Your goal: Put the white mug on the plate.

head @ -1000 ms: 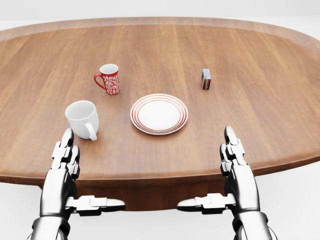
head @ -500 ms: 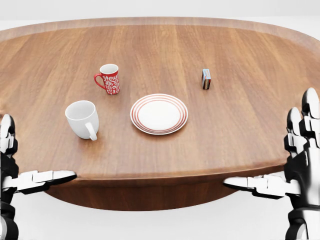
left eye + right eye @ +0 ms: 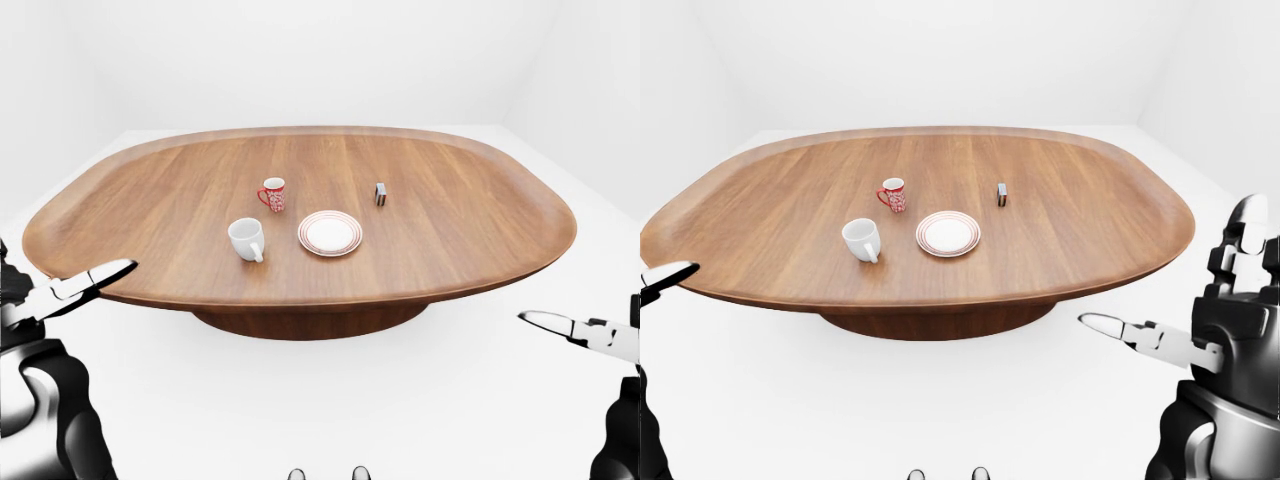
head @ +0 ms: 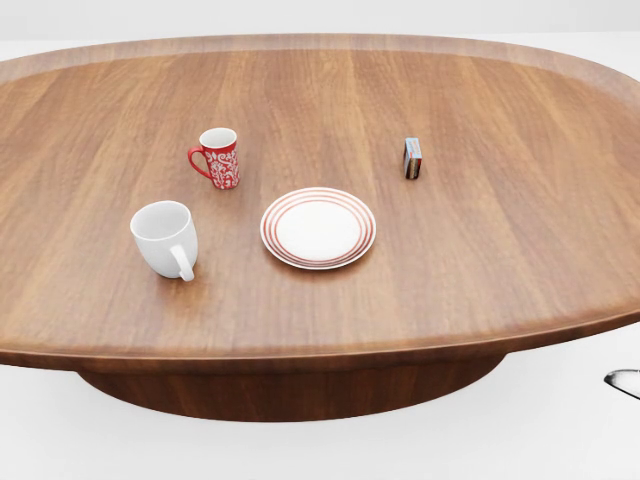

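The mug (image 4: 165,237) stands upright on the counter (image 4: 480,260), just left of the plate (image 4: 318,227) in the head view, near it but not touching, its handle turned toward the bottom of the picture. The plate is bare. A red mug (image 4: 217,157) stands above the 2 of them, and a small box (image 4: 412,157) sits well to the right.

What has changed is the arms. 1 second ago both hands stood over the near rim of the counter in the head view, the left one close below the mug; half a second ago they had slid to the picture's side edges. Now that view shows almost nothing of them, only a sliver at its lower right edge. The counter and its things sit in the same place across the head pictures, so the camera has not moved; the arms have swung outward.

In the eye views the left hand (image 3: 60,295) hangs wide of the counter at the left, fingers spread, holding nothing. The right hand (image 3: 1200,320) is low at the right, also open and empty, 1 finger pointing inward.

So the mug is untouched and the task not begun. I judge the left hand is the nearer one for the grasp, but it must first come in over the rim again.
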### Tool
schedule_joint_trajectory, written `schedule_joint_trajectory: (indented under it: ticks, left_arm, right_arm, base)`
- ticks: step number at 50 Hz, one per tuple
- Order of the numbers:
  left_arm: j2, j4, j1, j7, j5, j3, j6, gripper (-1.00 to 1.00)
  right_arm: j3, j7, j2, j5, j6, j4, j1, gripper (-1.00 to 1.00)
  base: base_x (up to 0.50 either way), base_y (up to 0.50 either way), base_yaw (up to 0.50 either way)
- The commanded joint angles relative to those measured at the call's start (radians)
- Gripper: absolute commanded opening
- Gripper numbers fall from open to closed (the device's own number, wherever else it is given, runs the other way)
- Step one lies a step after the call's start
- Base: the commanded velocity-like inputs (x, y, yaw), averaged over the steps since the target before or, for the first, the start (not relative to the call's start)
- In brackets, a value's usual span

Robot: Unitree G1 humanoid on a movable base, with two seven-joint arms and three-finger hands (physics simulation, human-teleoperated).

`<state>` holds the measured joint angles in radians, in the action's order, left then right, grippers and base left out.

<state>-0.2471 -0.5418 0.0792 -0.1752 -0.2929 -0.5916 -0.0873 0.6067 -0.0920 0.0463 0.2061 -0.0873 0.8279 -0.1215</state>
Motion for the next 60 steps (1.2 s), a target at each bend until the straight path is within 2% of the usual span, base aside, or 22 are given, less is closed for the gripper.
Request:
schedule_joint_trajectory:
  ticks: [1, 8, 20, 40, 46, 60]
  left_arm:
    - [-0.023, -0.039, 0.001, -0.044, -0.048, -0.048, 0.000, 1.00]
    - [-0.022, -0.033, -0.002, -0.047, -0.047, -0.045, 0.000, 1.00]
    - [-0.014, -0.026, -0.006, -0.039, -0.027, -0.030, 0.000, 1.00]
    - [-0.012, -0.048, -0.008, -0.038, -0.032, -0.042, 0.000, 1.00]
    - [-0.012, -0.045, -0.006, -0.040, -0.030, -0.039, 0.000, 1.00]
    - [-0.011, -0.043, -0.006, -0.040, -0.027, -0.036, 0.000, 1.00]
  right_arm:
    - [0.042, -0.015, 0.002, 0.020, 0.000, 0.029, -0.007, 1.00]
    - [0.017, -0.020, -0.003, -0.018, 0.000, 0.009, -0.013, 1.00]
    - [0.015, -0.038, -0.010, -0.025, 0.000, 0.008, -0.015, 1.00]
    - [0.008, -0.048, -0.011, -0.018, 0.000, 0.000, -0.018, 1.00]
    - [0.003, -0.052, -0.009, -0.007, 0.000, -0.009, -0.016, 1.00]
    - [-0.013, -0.060, -0.010, -0.019, 0.000, -0.026, -0.018, 1.00]
  base:
    - [0.00, 0.00, 0.00]
    - [0.00, 0.08, 0.00]
    - [0.00, 0.50, 0.00]
    - [0.00, 0.50, 0.00]
    - [0.04, 0.00, 0.00]
    - [0.48, 0.00, 0.00]
